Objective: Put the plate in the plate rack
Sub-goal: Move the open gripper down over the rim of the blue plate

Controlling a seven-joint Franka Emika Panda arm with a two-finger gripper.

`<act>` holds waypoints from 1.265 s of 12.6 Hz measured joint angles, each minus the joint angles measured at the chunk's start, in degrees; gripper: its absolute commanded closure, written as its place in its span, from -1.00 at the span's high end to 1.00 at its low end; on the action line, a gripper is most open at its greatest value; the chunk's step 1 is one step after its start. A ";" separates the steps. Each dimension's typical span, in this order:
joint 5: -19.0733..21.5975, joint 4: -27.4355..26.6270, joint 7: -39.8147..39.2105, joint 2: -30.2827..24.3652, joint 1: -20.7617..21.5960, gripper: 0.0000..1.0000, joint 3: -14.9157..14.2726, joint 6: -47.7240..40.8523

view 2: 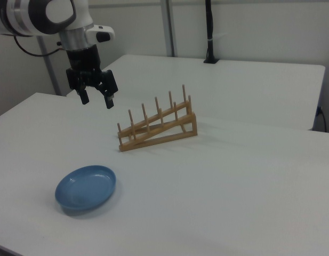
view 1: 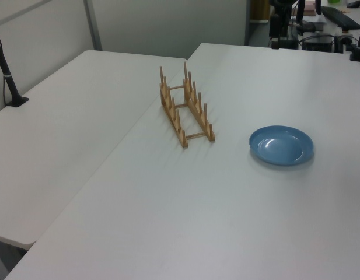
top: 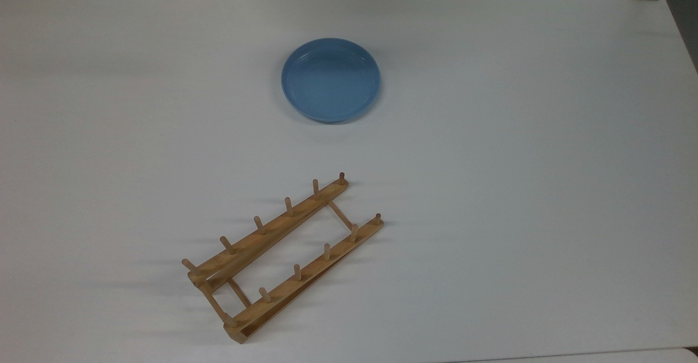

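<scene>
- While the gripper (view 2: 96,99) hangs open and empty, the plate (top: 330,79) lies flat at the plate rack's (top: 283,256) twelve o'clock in the top view.
- Glossy and rigid, it probably slips; its raised rim looks the best hold.

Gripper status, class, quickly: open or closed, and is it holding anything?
Gripper: open, holding nothing, up in the air above the table; the plate lies flat on the table.

In the upper left of the right view I saw my arm (view 2: 36,16) reach in from the frame's left edge, white with a dark joint band, its wrist bent straight down. The black gripper (view 2: 96,100) hung in the air pointing downward, its two fingers (view 2: 108,101) spread apart with nothing between them
</scene>
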 measured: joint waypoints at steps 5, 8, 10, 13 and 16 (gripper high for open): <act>0.00 0.00 0.01 0.00 -0.15 1.00 -0.19 0.00; 0.00 0.00 0.00 0.00 -0.15 1.00 -0.19 0.00; 0.00 -0.11 -1.84 0.03 -0.15 1.00 -0.19 0.00; 0.00 -0.91 -10.68 0.89 -0.15 1.00 -0.19 0.57; 0.00 -6.16 -22.86 2.77 -0.16 0.90 -0.20 5.64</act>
